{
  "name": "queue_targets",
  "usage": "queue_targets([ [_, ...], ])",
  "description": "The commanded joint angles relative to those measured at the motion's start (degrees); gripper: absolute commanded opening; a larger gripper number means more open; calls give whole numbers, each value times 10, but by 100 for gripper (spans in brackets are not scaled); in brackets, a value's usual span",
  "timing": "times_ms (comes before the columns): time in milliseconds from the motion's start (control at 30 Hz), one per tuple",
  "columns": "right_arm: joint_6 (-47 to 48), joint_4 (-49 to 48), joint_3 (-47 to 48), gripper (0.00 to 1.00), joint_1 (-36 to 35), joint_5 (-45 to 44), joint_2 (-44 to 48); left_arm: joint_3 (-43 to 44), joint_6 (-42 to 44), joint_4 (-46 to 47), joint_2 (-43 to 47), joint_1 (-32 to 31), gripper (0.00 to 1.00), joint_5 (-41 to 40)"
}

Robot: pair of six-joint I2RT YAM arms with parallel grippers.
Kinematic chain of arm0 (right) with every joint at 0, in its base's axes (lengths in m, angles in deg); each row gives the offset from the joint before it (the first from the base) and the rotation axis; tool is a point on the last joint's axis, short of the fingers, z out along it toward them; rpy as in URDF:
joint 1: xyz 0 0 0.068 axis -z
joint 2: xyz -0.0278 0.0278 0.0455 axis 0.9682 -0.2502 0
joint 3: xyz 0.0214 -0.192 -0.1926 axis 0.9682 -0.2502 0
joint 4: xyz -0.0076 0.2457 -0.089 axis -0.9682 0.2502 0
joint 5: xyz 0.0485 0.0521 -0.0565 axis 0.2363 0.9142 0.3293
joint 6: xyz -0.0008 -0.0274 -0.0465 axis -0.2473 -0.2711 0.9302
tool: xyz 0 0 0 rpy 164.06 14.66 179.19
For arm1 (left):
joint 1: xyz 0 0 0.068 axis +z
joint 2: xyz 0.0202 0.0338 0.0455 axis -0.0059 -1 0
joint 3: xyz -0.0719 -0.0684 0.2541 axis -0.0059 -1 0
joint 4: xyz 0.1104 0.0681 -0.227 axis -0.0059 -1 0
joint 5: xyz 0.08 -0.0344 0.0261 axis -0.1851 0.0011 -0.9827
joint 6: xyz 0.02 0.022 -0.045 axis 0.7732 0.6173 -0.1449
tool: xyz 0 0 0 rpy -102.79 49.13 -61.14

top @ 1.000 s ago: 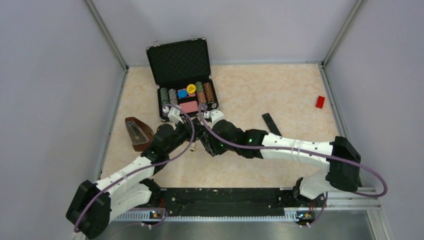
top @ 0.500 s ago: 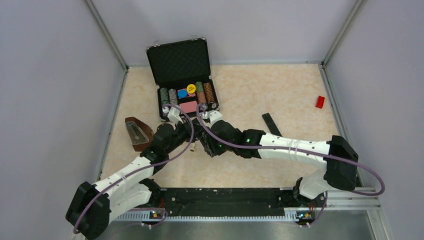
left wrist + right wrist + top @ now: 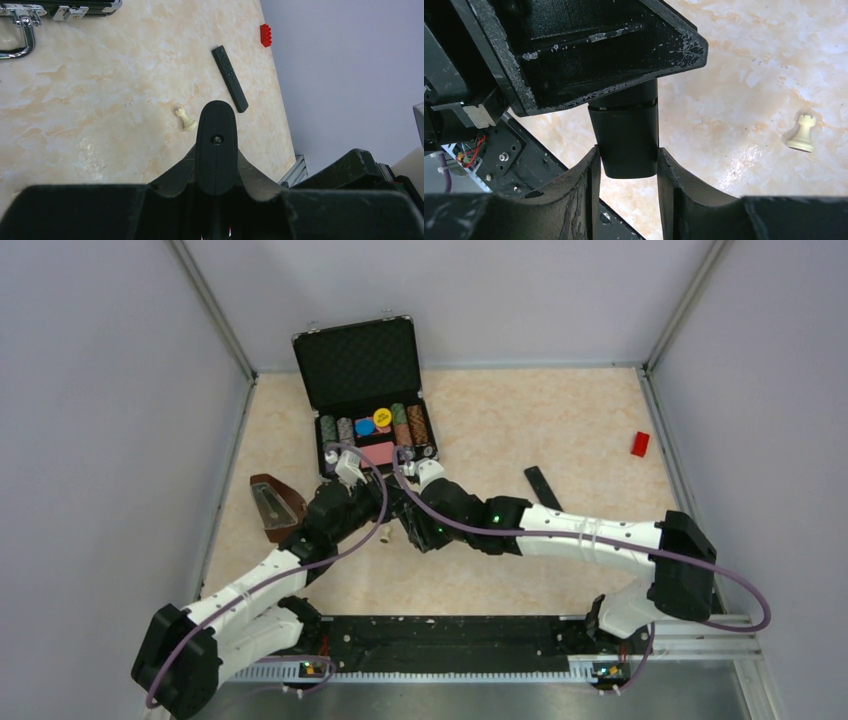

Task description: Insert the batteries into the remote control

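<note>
Marble tabletop [image 3: 520, 420] lies open rightward; our left gripper [image 3: 216, 170] clamps the remote control [image 3: 624, 125], our right gripper [image 3: 626, 152] pinches its free end, case [image 3: 355, 362] close behind

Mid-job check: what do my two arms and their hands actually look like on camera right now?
The left arm and right arm match: white tubular links between bulky black joint housings, a purple cable looped along each. A small green light glows on the right arm. The left hand and right hand are matte black with curved fingers; the left hand's housing is scuffed pale.
</note>
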Motion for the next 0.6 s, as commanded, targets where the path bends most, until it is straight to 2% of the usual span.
queue_targets([
  [0,-6,-6,32,33,-4,-28,4,30,-40,38,1,-4,0,33],
  [567,-15,13,43,47,1,-33,6,32,-87,27,-25,-4,0,24],
])
